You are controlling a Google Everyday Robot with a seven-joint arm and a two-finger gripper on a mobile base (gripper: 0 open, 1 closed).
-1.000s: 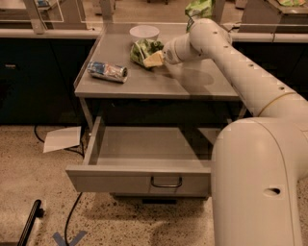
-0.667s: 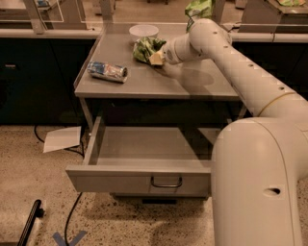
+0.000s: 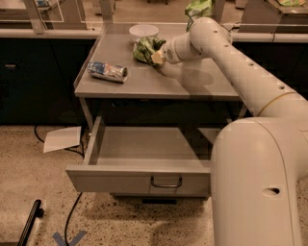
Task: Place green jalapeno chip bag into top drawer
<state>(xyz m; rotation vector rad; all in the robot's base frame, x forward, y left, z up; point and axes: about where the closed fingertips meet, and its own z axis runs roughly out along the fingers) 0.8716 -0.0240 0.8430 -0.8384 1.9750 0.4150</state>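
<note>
The green jalapeno chip bag (image 3: 144, 48) is a small crumpled green foil bag at the back of the grey table top (image 3: 192, 82), just in front of a white bowl (image 3: 143, 31). My gripper (image 3: 155, 57) reaches in from the right on the white arm and is shut on the bag's right edge, with the bag still resting on the surface. The top drawer (image 3: 120, 178) below the table is pulled open. Its inside shows nothing in it, and its dark handle (image 3: 166, 182) faces the front.
A blue-silver drink can (image 3: 107, 71) lies at the table's left. A taller green bag (image 3: 199, 8) stands behind the arm. A white sheet of paper (image 3: 62, 138) and a black cable lie on the speckled floor to the left. My white base fills the lower right.
The gripper has stayed in place and closed on the green bag. The bag still overlaps the bowl's front. The drawer and can have not moved.
</note>
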